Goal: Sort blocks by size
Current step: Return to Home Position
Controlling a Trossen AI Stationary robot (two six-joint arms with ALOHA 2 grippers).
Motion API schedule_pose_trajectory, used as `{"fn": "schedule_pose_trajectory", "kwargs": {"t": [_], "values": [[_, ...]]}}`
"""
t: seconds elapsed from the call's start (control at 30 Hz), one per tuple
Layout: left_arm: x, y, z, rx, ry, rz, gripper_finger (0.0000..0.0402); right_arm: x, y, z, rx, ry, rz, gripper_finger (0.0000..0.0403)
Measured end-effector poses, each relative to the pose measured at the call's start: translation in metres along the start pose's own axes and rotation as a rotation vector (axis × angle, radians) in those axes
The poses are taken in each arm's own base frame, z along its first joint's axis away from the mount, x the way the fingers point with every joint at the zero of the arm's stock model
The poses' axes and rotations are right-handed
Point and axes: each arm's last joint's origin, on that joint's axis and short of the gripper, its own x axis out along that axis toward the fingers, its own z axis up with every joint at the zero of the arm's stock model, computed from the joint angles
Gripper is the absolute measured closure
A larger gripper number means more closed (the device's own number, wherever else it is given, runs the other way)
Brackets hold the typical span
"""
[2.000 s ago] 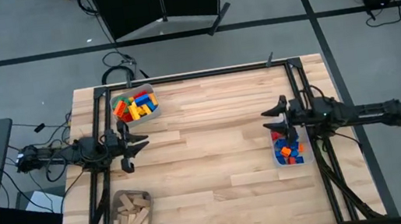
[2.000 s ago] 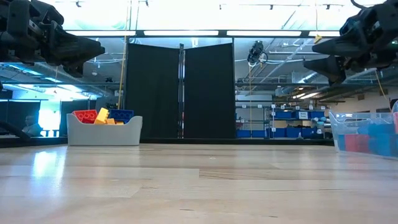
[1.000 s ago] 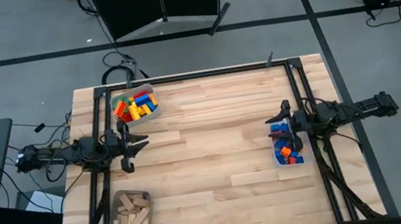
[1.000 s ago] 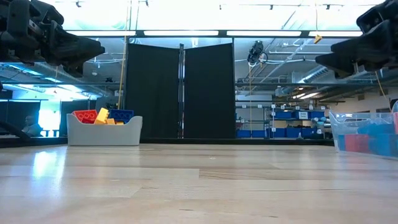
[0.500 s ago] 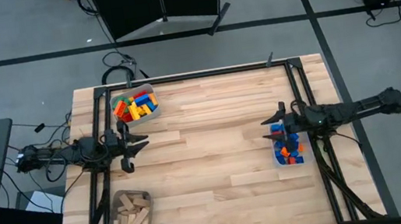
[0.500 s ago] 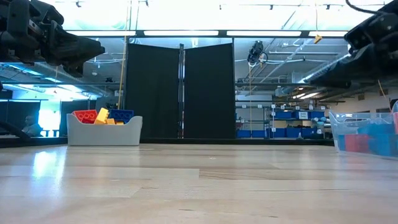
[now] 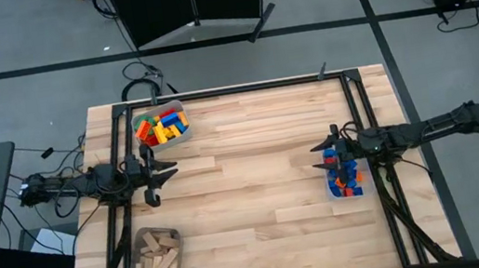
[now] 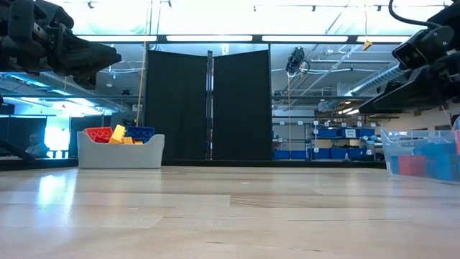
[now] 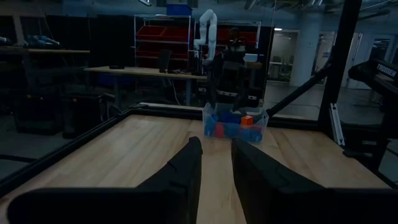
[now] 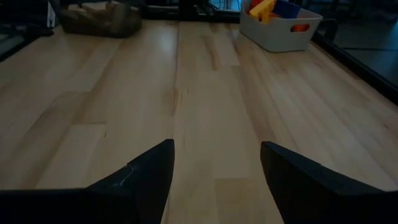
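Coloured studded blocks fill a grey bin at the table's far left. More red, blue and orange blocks lie in a clear bin at the right edge. Tan wooden pieces sit in a bin at the near left. My right gripper hovers open above the clear bin's far end, tipped slightly down; its fingers stand wide apart in the right wrist view, with nothing between them. At the left edge my left gripper waits in the air, holding nothing, its fingers narrowly parted.
A dark metal frame runs along the table's far, left and right sides. Bare wooden tabletop spreads between the two arms. The low view shows the grey bin far off and the clear bin at its right.
My right gripper has tipped its fingers downward and sunk a little over the clear bin, staying open. The left arm and the blocks have kept still.
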Motion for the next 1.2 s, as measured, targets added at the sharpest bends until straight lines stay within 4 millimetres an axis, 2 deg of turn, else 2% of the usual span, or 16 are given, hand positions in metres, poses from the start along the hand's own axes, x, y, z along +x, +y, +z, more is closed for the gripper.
{"fn": "schedule_pose_trajectory", "kwargs": {"t": [1.2], "values": [[0.0,0.0,0.0,0.0,0.0,0.0,0.0305,0.0,0.0,0.0,0.0,0.0,0.002,0.0148]]}}
